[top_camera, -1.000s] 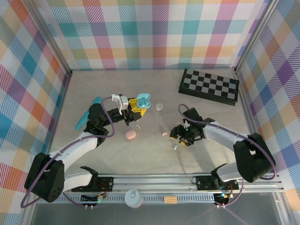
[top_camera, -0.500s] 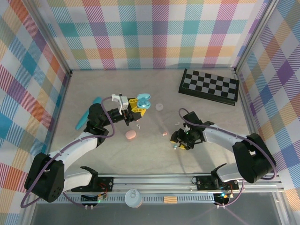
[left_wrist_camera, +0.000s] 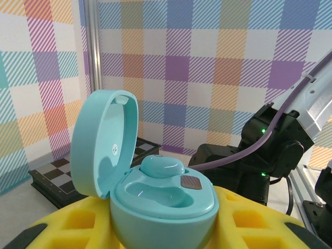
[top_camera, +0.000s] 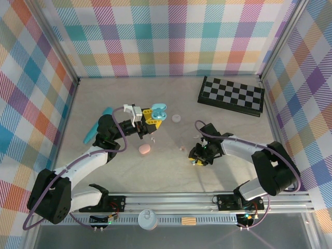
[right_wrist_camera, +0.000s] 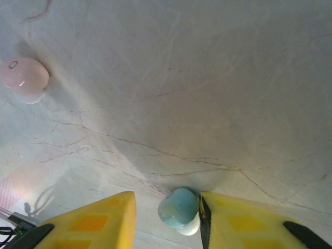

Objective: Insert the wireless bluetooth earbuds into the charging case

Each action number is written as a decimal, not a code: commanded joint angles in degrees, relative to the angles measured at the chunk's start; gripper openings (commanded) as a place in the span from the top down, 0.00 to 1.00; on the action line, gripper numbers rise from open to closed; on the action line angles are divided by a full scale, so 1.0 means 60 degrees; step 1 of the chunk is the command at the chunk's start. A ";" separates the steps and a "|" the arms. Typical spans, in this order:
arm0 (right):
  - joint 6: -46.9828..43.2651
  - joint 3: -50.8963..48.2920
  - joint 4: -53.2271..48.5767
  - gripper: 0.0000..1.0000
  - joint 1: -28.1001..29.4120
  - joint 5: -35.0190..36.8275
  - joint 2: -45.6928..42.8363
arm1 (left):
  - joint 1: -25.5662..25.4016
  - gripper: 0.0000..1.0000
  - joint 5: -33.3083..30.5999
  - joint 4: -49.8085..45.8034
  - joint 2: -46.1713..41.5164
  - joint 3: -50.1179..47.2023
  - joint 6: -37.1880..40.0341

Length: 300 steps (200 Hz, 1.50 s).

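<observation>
blue earbud [right_wrist_camera: 178,208] between right tool [right_wrist_camera: 167,215] jaws, touching one

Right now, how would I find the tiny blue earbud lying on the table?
Start at the checkerboard at the far right and come toward the near edge to the right hand. The blue earbud lies on the table between its yellow fingers; the other loose earbud nearby is pink.

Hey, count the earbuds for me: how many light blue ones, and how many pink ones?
Light blue: 2, the seated earbud in the open charging case and the loose earbud between the fingers of the right gripper
Pink: 1, the pink earbud lying on the table
Total: 3
</observation>
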 commanded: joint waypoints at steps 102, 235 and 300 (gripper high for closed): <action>-0.0838 0.1004 -0.1051 0.76 0.0067 0.0180 0.0804 | 0.0113 0.68 0.0079 0.0025 -0.0246 -0.0052 0.0272; -0.1540 0.1469 -0.1747 0.70 0.0124 -0.0138 0.0934 | 0.0127 0.68 0.0067 -0.0029 -0.0261 -0.0067 0.0316; -0.1557 0.1572 -0.1671 0.76 0.0183 -0.0140 0.1321 | 0.0142 0.68 0.0061 -0.0024 -0.0288 -0.0067 0.0334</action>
